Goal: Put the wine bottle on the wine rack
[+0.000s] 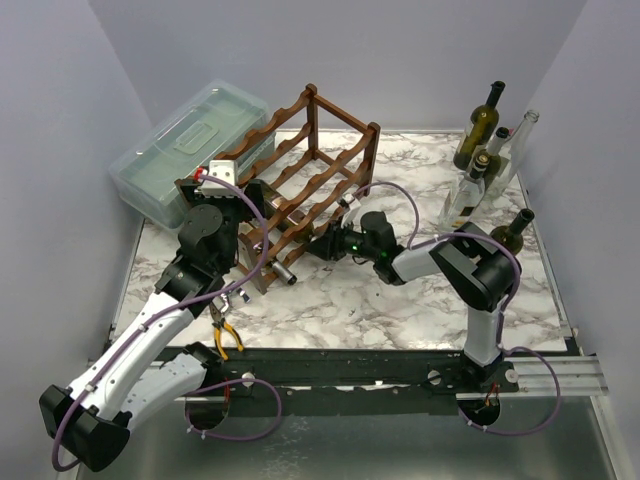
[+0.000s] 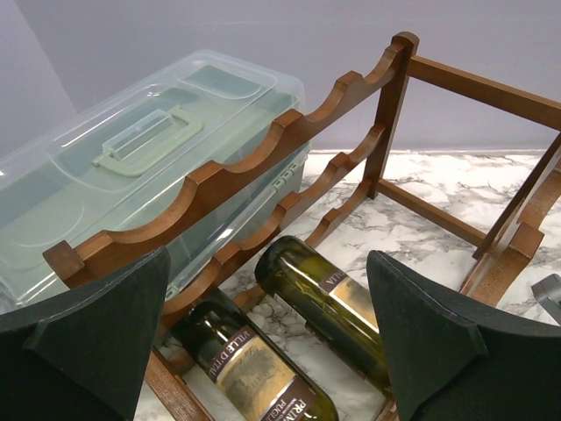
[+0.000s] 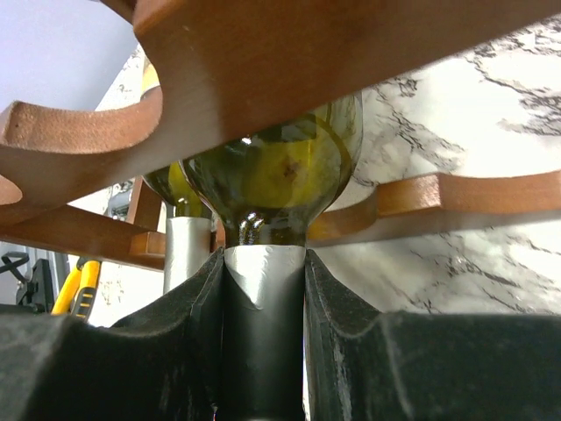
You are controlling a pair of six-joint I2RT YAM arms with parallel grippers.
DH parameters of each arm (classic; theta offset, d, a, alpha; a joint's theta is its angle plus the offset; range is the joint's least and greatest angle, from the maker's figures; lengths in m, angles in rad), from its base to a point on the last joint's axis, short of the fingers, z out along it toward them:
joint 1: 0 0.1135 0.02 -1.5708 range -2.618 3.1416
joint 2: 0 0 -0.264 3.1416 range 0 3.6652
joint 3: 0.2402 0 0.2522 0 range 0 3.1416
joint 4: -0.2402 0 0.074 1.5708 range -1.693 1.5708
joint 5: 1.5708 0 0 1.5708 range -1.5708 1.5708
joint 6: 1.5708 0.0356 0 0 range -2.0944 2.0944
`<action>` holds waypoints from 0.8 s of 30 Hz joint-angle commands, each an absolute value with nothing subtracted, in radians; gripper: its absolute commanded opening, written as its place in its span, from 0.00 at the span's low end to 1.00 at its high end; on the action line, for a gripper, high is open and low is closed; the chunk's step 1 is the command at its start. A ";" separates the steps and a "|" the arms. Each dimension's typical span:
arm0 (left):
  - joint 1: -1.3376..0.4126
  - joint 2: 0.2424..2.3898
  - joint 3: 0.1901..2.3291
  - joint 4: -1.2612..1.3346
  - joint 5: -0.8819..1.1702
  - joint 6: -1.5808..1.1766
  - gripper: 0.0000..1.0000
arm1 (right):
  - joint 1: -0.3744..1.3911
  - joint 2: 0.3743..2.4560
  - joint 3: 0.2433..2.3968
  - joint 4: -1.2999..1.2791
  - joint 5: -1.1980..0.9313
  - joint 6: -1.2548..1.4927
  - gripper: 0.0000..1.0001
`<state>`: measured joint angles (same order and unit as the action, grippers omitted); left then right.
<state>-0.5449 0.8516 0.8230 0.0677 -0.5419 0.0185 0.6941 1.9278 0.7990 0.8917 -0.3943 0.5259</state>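
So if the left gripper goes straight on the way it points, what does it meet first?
Probably the top scalloped rail of the wine rack, which shows between the fingers of the open left gripper. Depth is unclear, so the plastic box behind it could touch first.

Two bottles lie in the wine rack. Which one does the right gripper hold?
The right-hand bottle in the right wrist view: the right gripper is shut on its silver-foil neck. Its neighbour on the left lies free.

Robotics lab cell: marble-patterned table (image 1: 400, 310); plain pale walls (image 1: 400, 50) enclosing the table on three sides; metal mounting rail (image 1: 560, 372) along its near edge.
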 commanded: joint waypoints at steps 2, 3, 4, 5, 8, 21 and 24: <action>-0.540 0.824 0.838 0.066 -0.521 0.005 0.94 | 0.724 1.947 0.886 1.022 -0.372 0.495 0.01; -0.540 0.821 0.837 0.066 -0.523 0.005 0.94 | 0.726 1.953 0.888 1.020 -0.369 0.497 0.01; -0.539 0.818 0.837 0.066 -0.523 0.005 0.94 | 0.727 1.958 0.893 1.018 -0.367 0.499 0.01; -0.539 0.815 0.837 0.066 -0.525 0.005 0.94 | 0.729 1.961 0.898 1.015 -0.363 0.499 0.01; -0.538 0.815 0.833 0.066 -0.523 0.005 0.94 | 0.731 1.975 0.917 0.992 -0.353 0.505 0.01; -0.538 0.803 0.833 0.060 -0.506 -0.040 0.94 | 0.732 2.024 0.949 0.963 -0.281 0.518 0.01; -0.539 0.807 0.834 0.057 -0.505 -0.046 0.94 | 0.739 2.035 0.953 0.972 -0.276 0.509 0.06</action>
